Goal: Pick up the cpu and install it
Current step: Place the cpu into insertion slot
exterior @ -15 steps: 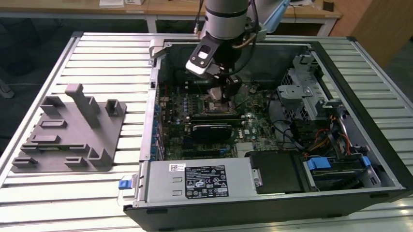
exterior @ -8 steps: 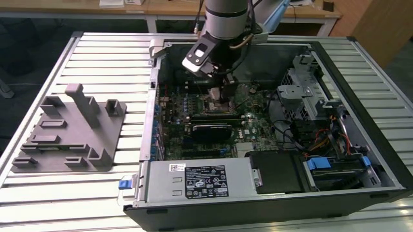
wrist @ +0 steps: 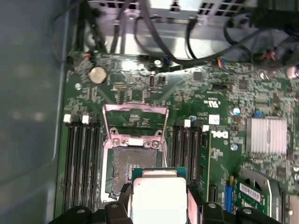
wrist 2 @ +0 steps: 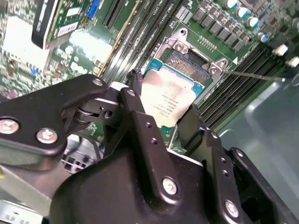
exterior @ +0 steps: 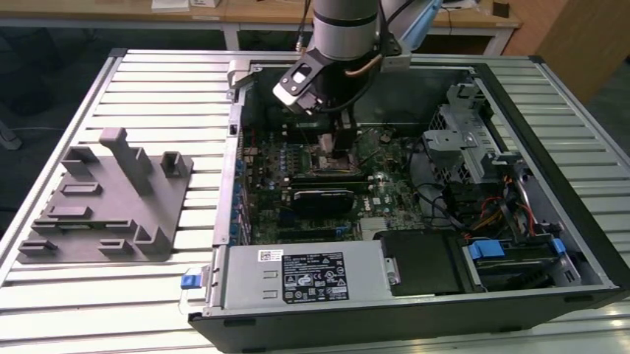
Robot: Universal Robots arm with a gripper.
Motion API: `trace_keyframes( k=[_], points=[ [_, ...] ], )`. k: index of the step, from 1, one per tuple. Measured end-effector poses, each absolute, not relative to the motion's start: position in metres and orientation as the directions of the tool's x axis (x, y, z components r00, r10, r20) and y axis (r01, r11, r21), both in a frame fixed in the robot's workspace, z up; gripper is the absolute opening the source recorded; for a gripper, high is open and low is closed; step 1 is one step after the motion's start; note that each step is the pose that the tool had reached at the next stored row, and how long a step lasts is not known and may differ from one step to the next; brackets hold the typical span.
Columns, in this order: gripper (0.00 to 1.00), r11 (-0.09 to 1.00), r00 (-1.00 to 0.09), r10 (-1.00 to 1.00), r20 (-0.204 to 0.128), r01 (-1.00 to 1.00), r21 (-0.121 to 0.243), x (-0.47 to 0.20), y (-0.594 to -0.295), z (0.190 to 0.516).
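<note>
The cpu (wrist 2: 169, 99), a flat square chip with a pale silvery top on a green rim, sits between my two black fingers (wrist 2: 136, 100). My gripper (wrist 2: 163, 111) is shut on its opposite edges. In the first wrist view the cpu (wrist: 159, 198) hangs just above one edge of the open socket (wrist: 133, 170), partly covering it. The socket's metal load frame (wrist: 135, 109) is flipped up. The exterior view shows my gripper (exterior: 341, 144) reaching down into the open computer case, over the socket (exterior: 330, 158) on the motherboard.
Memory slots (wrist: 81, 163) flank the socket on both sides. A grey plastic block with posts (exterior: 103, 199) lies on the slatted table at the exterior view's left. A power supply (exterior: 305, 276), a drive cage (exterior: 473, 147) and cables (exterior: 482, 214) crowd the case.
</note>
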State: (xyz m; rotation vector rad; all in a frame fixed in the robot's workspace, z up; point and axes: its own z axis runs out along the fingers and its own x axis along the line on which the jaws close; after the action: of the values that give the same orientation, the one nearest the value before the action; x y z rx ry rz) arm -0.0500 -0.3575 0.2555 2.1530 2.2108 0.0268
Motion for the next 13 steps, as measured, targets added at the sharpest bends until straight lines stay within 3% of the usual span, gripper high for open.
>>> trace_keyframes(
  k=[6,13],
  points=[
    [0.55,0.001,0.000,1.000,-0.028,0.999,0.051,-0.050,-0.358,0.250],
    [0.55,0.047,-0.045,0.999,-0.028,0.998,0.051,-0.050,-0.356,0.242]
  ],
)
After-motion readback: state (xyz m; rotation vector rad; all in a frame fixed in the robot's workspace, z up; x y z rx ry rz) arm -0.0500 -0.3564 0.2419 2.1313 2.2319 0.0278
